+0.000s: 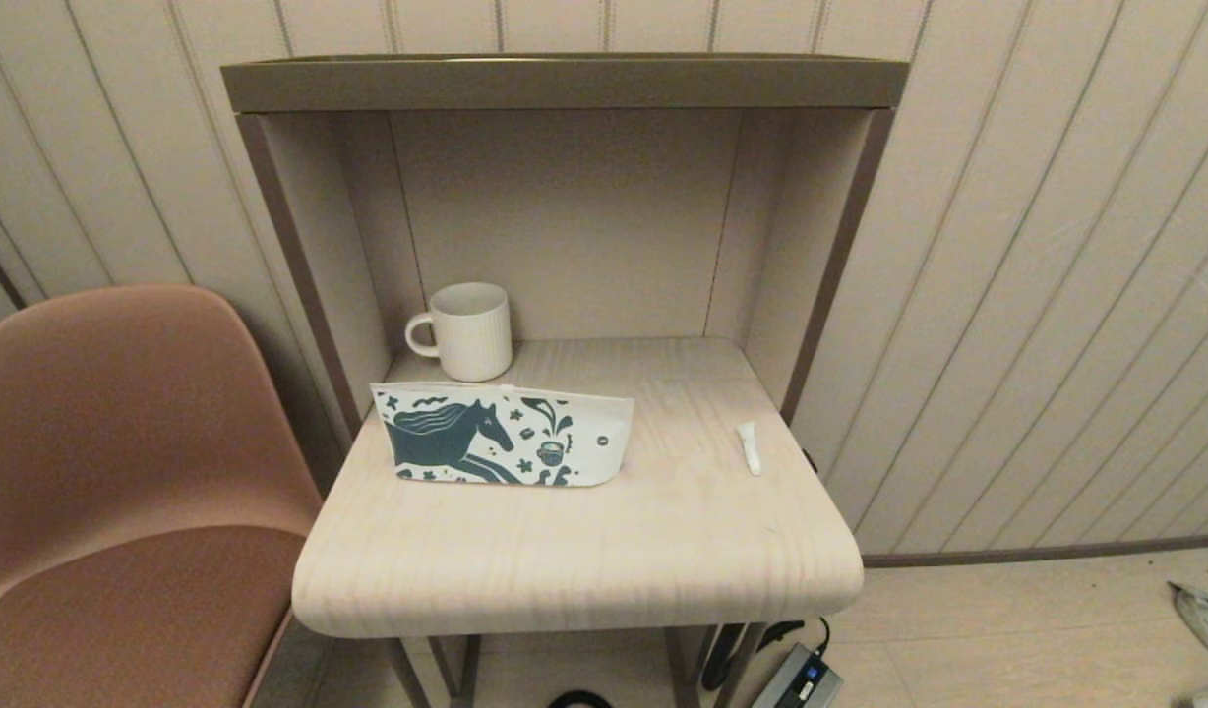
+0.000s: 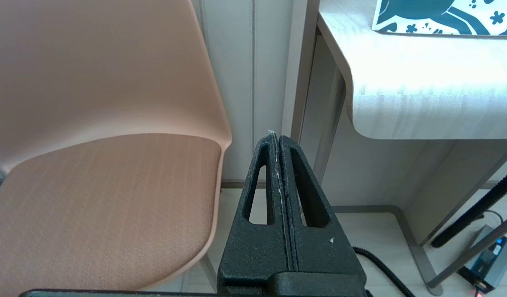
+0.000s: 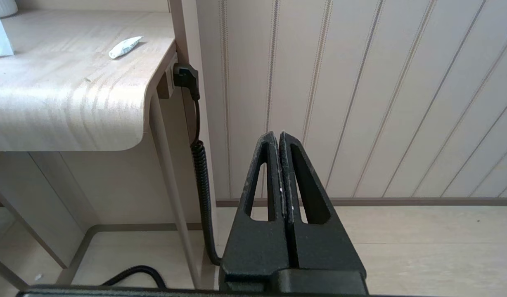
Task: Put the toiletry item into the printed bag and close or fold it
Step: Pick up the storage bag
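White toiletry tube (image 1: 750, 447) lies on bench (image 1: 584, 551), well apart from printed bag (image 1: 501, 435); nothing done, left hand (image 2: 278, 138) and right hand (image 3: 278, 135) closed empty below bench

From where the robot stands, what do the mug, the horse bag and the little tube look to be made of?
The mug looks like glazed ceramic: white, ribbed sides with a soft sheen. The printed bag seems to be matte paper, flat and creased, with teal print. The toiletry item is probably soft plastic, a white squeeze tube flattened at one end, though it is too small to be sure.
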